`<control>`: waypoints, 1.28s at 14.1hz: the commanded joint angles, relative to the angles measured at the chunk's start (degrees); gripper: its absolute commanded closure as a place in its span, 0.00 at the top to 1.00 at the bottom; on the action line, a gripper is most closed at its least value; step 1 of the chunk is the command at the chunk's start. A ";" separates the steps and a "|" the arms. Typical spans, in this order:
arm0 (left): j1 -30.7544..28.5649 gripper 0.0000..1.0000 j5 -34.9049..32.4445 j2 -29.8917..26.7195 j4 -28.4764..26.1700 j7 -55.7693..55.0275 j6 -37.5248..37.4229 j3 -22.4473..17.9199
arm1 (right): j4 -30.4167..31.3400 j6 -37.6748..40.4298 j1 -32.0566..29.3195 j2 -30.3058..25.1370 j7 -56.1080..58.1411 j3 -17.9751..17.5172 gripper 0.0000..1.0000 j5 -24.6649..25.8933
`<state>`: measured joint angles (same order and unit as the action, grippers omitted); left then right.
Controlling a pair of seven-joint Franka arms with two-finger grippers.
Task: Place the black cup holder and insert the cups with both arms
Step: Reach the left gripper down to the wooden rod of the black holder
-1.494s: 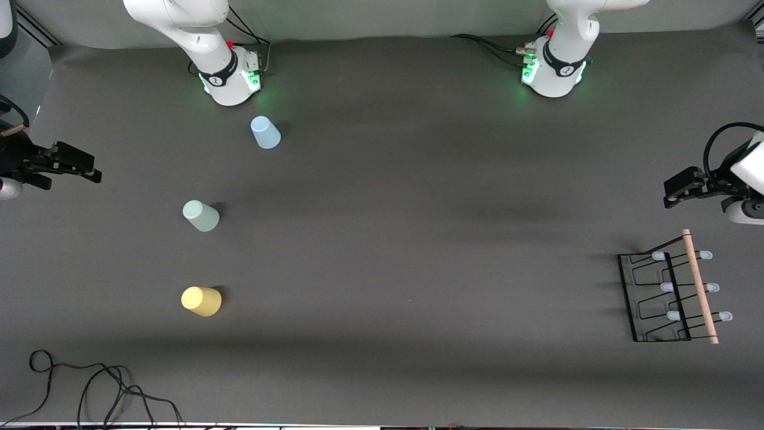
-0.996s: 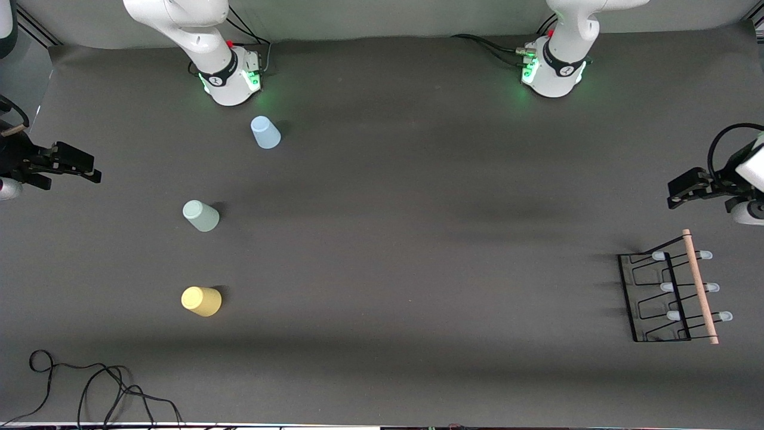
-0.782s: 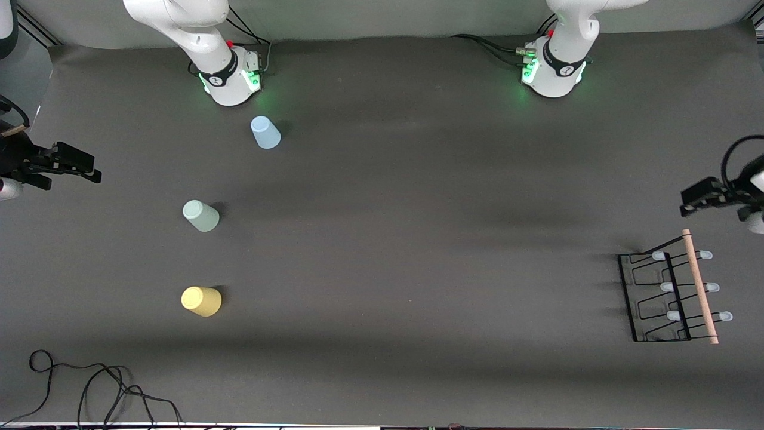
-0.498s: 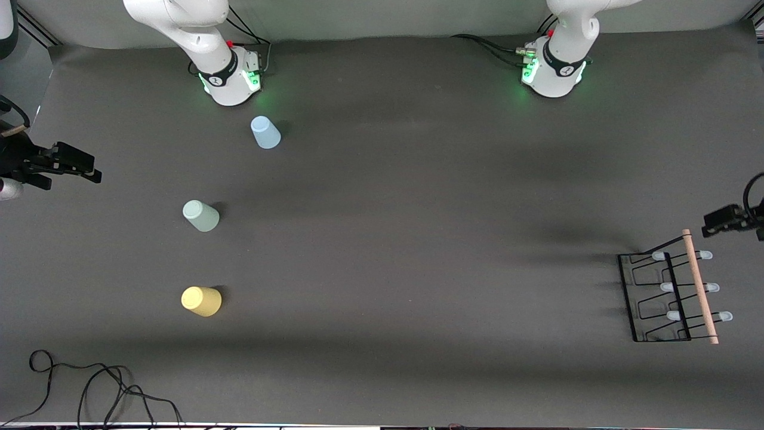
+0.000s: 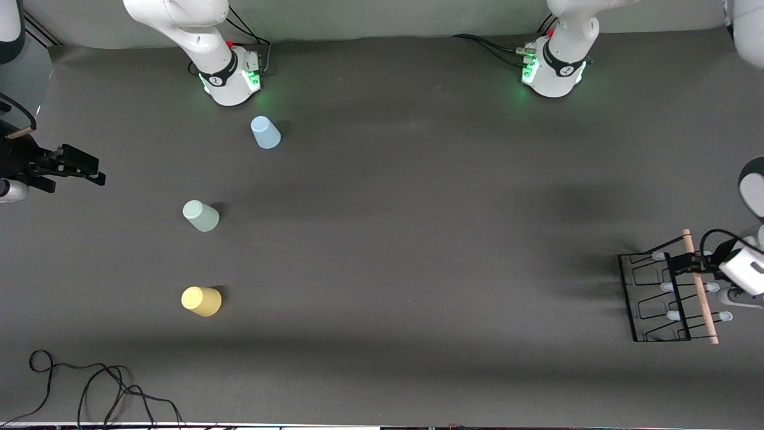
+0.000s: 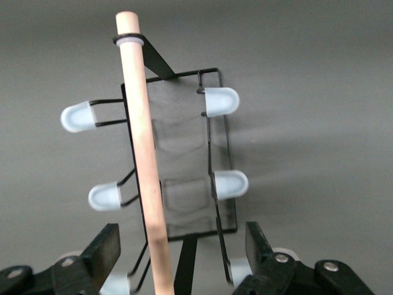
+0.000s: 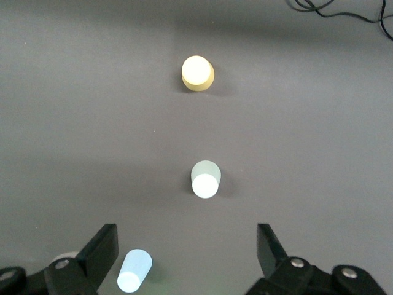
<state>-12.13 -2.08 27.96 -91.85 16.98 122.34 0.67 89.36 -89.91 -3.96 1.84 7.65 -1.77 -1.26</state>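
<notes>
The black cup holder (image 5: 626,292) stands at the left arm's end of the table, its wooden rod (image 5: 699,292) on top and pale-tipped pegs (image 6: 220,102) sticking out to both sides. My left gripper (image 5: 686,263) hangs low over it, open. The rod (image 6: 144,160) runs between the fingers (image 6: 104,246) without touching them. At the right arm's end stand three cups: light blue (image 5: 265,132), pale green (image 5: 200,215) and yellow (image 5: 201,301). My right gripper (image 5: 89,170) waits open and empty in the air at that end. Its wrist view shows the yellow (image 7: 198,72), green (image 7: 205,179) and blue (image 7: 134,270) cups below the right gripper (image 7: 187,243).
The two round white bases (image 5: 230,74) (image 5: 555,71) glow green along the table's edge farthest from the front camera. A loose black cable (image 5: 89,388) lies at the nearest edge, toward the right arm's end, not far from the yellow cup.
My left gripper has come down from high over the same end of the table to low over the cup holder, straddling its rod. The right gripper has barely shifted. The cups and the holder have not moved.
</notes>
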 commanded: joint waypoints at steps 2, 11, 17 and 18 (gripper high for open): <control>-1.14 0.75 -1.34 2.62 1.76 0.77 1.75 0.03 | 1.34 -1.76 1.06 -0.35 -0.70 0.10 1.00 0.91; 0.87 0.00 -1.26 -0.96 3.34 -0.37 -1.39 0.56 | 3.80 -6.51 1.06 -0.43 -1.93 0.19 1.00 0.29; 12.81 0.00 -0.47 -7.12 3.34 -18.09 -9.73 0.82 | 4.77 -5.37 0.97 -1.22 -2.11 0.63 1.00 0.29; 16.23 0.00 -0.21 -7.65 3.34 -22.30 -10.45 0.82 | 4.60 -4.58 0.97 -1.23 -2.28 0.63 1.00 0.29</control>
<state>-1.64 -2.51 22.54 -87.90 1.79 114.04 2.49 92.89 -95.35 -3.50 2.13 6.79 -1.57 -1.26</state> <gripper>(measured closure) 0.837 0.000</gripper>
